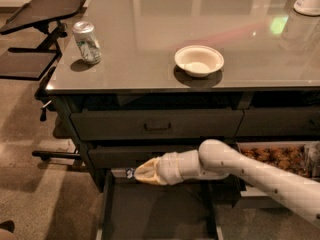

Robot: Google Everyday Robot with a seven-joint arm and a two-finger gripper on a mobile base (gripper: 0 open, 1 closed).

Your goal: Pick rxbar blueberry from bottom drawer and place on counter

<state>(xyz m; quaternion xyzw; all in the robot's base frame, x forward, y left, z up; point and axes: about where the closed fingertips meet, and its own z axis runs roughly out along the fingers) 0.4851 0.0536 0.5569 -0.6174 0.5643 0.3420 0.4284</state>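
The gripper [137, 173] hangs at the back left of the open bottom drawer [160, 214], its tip right at the snack bar [129, 173]. It's clamped. On the counter [200, 24] above are a can [87, 41] and a bowl [199, 60].

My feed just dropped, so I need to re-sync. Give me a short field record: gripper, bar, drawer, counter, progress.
gripper: at the back left of the open bottom drawer, just under the drawer above
rxbar blueberry: small dark item with pale marks at the gripper's tip, probably the bar; grasped
bottom drawer: pulled out
counter: holds drink can at left, white bowl mid-front
progress: bar not yet on counter
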